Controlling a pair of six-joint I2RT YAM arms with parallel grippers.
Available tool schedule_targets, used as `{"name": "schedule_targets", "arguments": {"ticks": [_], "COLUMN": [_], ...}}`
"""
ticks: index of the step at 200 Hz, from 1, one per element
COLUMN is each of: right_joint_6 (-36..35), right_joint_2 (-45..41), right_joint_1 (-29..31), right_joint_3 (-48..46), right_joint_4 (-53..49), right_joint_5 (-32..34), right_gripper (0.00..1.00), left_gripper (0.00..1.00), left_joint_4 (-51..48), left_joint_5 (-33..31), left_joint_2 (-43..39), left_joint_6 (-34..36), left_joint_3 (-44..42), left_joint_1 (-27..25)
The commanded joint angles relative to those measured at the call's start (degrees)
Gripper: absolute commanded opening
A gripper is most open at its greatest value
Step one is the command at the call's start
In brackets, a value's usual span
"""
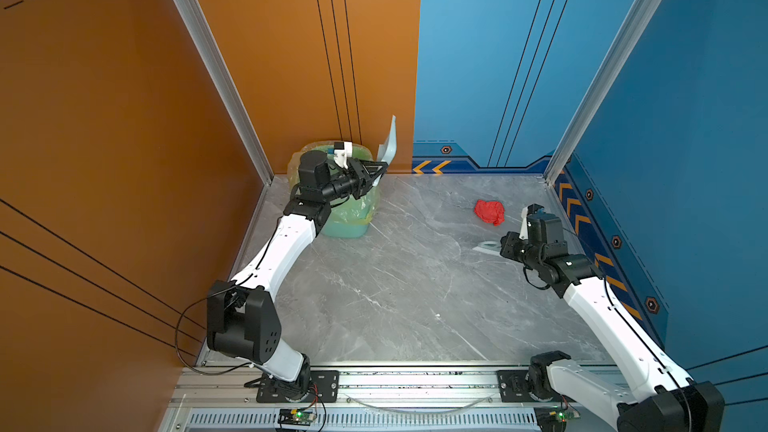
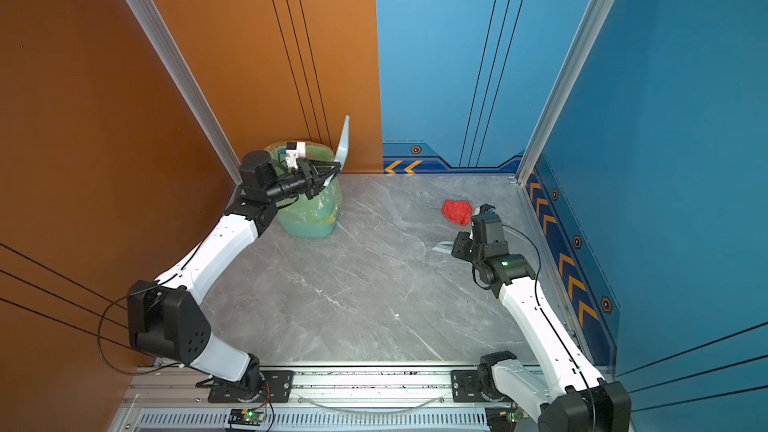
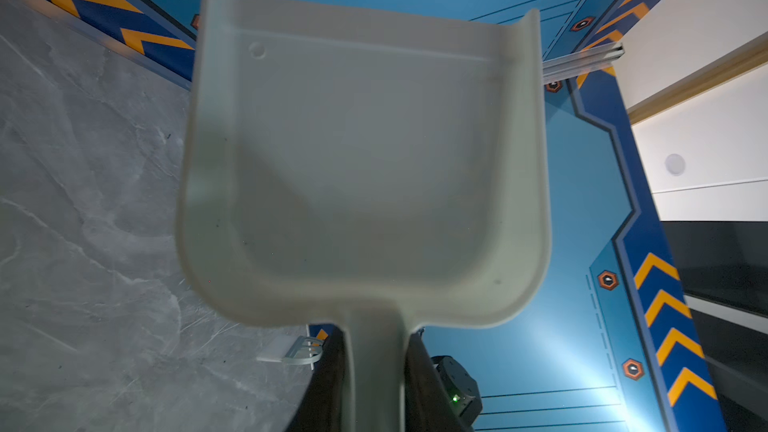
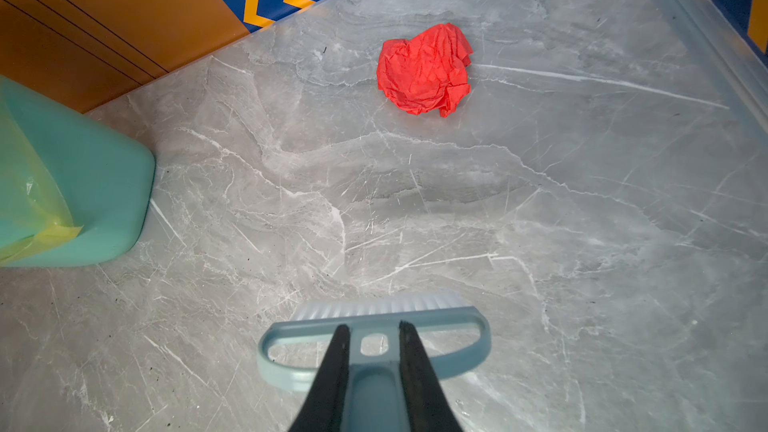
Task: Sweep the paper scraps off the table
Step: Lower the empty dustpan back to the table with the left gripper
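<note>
On the left, my left fingers (image 1: 376, 169) are pinched tight on the handle of the dustpan (image 1: 388, 147). I hold it up over the bag-lined bin (image 1: 353, 218), standing nearly on end with its lip upward. The left wrist view shows the pan empty. I cannot see into the bin.

The middle of the surface (image 1: 395, 284) is bare in both top views, so I judge the job nearly done. Only one red paper scrap (image 1: 489, 211) shows, lying toward the far right of the surface, well apart from the bin and touching nothing. It has yet to be swept into the pan and tipped out.

The scrap is a roughly round crumpled lump with no real long axis and no heading. At most a loose fold juts out on the side facing the brush.

On the right, my right fingers (image 4: 334, 371) clamp the handle of the brush (image 4: 374, 313). Its bristles point toward the scrap, with a gap between them.
</note>
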Motion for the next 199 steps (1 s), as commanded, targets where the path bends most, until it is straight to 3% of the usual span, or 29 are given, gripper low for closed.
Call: {"name": "schedule_targets", "arguments": {"ticks": [1,77,126,199], "right_joint_6": [-0.4,-1.4,-2.4,-4.0], "right_joint_2": [-0.3,-0.9,-0.2,3.8], "right_joint_1": [0.2,-0.7,-2.6,-6.5], "right_joint_3": [1.6,2.5,4.4,9.3], "right_joint_4": [-1.3,-0.2,0.6,3.7], "right_joint_5": [1.7,3.0,3.3,3.6], "right_gripper": [0.0,0.0,0.0,0.0], "left_gripper": [0.0,0.0,0.0,0.0], "left_joint_4": [-15.2,-30.1,-32.9,-33.6], "left_joint_5": [-5.8,-25.1,-34.3,-40.4], "left_joint_2": [-1.9,-1.8,-0.9,1.9], "left_joint_6": [14.8,33.8,38.8,42.4], "left_joint_3": [3.7,6.9,6.8,5.1], "left_joint_1": [-2.3,-14.6,-20.1,-25.7]}}
